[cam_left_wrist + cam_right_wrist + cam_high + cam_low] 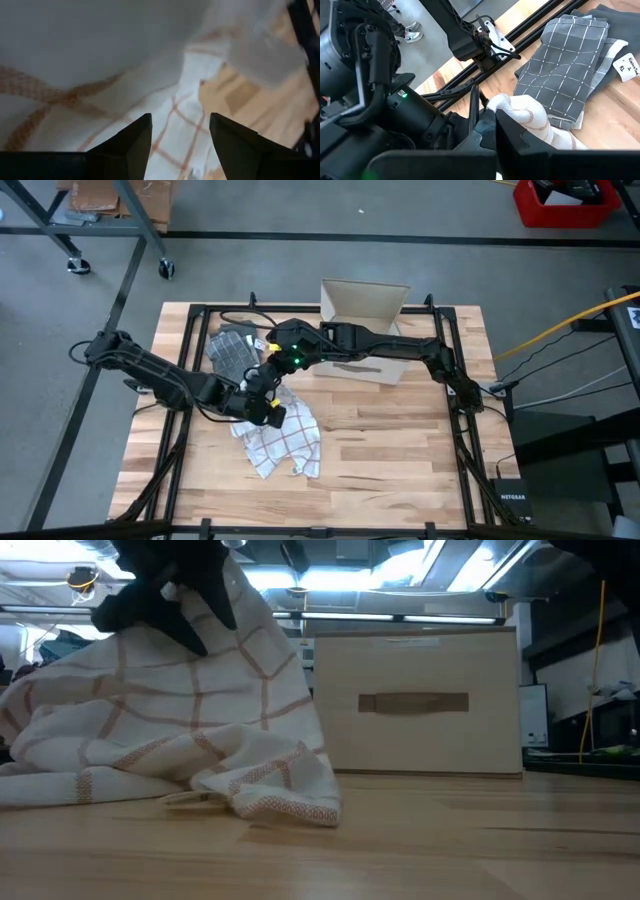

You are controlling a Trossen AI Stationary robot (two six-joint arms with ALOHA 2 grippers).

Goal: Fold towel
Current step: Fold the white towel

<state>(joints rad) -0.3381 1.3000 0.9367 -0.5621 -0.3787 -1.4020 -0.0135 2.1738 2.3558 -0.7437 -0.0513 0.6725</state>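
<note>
High view frames the white towel with red checks (283,438) lying crumpled on the wooden tabletop (400,450), near its middle and towards the left, with both arms meeting at its upper edge. The left end effector (268,406) is seen over that edge; in the left wrist view its two dark fingers (131,142) are spread apart with nothing between them, and towel cloth lies just beyond the tips. The right end effector (487,131) is closed on a bunched fold of the towel (530,116), as shown in the right wrist view. That view makes plain the grey checked cloths (570,65) stacked beside the towel, one bearing a small white label (629,66); from above they are seen as a grey checked patch (232,350). Low view alone shows the towel (170,730) lifted into a peak under a dark end effector (165,590), its lower hem resting on the tabletop, with a pale cardboard box (415,700) standing behind it.
</note>
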